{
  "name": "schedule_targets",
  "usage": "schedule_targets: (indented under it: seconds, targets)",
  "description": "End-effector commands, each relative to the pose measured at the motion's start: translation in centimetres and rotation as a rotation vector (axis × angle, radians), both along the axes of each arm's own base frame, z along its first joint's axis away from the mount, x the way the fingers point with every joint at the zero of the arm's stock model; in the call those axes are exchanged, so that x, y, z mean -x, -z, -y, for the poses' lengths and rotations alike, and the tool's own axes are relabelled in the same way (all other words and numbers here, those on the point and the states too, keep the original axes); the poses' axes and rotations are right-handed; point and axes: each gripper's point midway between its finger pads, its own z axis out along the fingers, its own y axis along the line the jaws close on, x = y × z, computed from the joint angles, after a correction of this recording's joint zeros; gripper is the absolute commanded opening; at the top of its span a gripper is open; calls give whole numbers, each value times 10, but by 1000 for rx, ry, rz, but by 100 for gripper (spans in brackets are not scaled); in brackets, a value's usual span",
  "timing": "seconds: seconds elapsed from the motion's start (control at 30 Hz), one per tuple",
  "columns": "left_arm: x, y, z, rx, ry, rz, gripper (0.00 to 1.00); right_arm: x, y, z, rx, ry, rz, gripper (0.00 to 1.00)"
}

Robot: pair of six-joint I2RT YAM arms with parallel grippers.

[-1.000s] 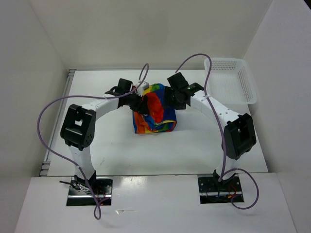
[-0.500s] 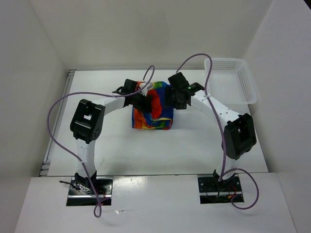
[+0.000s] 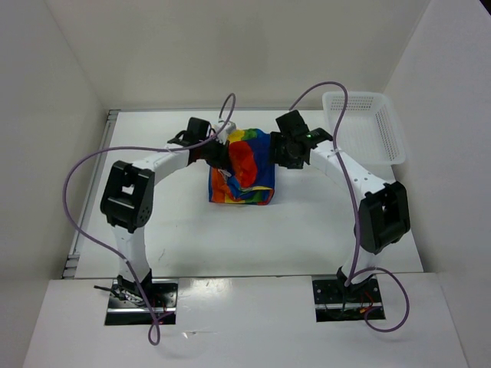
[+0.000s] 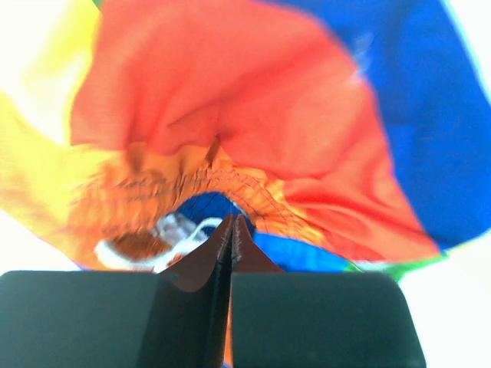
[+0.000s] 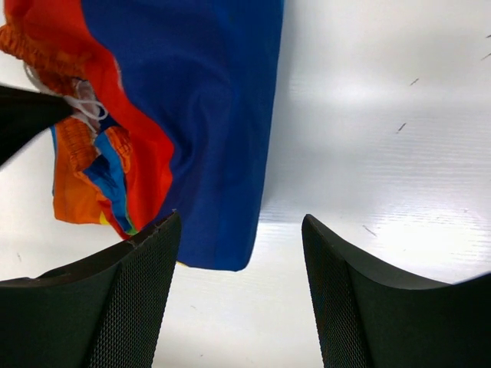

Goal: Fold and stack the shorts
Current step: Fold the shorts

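Observation:
The rainbow-striped shorts [image 3: 244,180] lie bunched mid-table between both arms, with a red fold raised on top. My left gripper [image 3: 222,156] is at their left edge. In the left wrist view it [image 4: 232,220] is shut, its tips pressed together over the orange waistband [image 4: 153,192] and white drawstring [image 4: 180,230]; I see no cloth pinched between them. The right gripper [image 3: 275,156] hovers at the right edge. In its own view it [image 5: 239,222] is open and empty above the blue edge of the shorts [image 5: 215,115] and bare table.
A white mesh basket [image 3: 367,98] stands at the back right corner of the white table [image 3: 307,222]. White walls close in the left, back and right sides. Purple cables loop above both arms.
The left jaws have closed from open to shut at the shorts' left edge. The right gripper has drawn back slightly to the right. The bundle still looks about the same size.

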Motion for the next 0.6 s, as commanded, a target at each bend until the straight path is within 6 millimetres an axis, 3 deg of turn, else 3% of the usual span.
schedule_targets:
  seconds: [0.0,0.13,0.17,0.2,0.3,0.4,0.57]
  targets:
    - [4,-61,-4,65,23,89,0,0,-14,15,9,20,35,69]
    - [16,-57,-8,77,33,57,1,1,-10,18,12,16,25,69]
    - [21,-49,-5,88,53,23,32,-1,-11,17,8,16,33,69]
    - [23,-43,-3,93,64,-6,48,-1,-11,17,8,16,33,69]
    - [33,-20,15,78,111,-110,70,-1,-7,15,4,10,22,69]
    - [34,0,16,16,89,-146,68,-1,-4,15,14,2,15,71]
    - [27,11,17,8,81,-139,67,-1,-4,15,14,2,15,71]
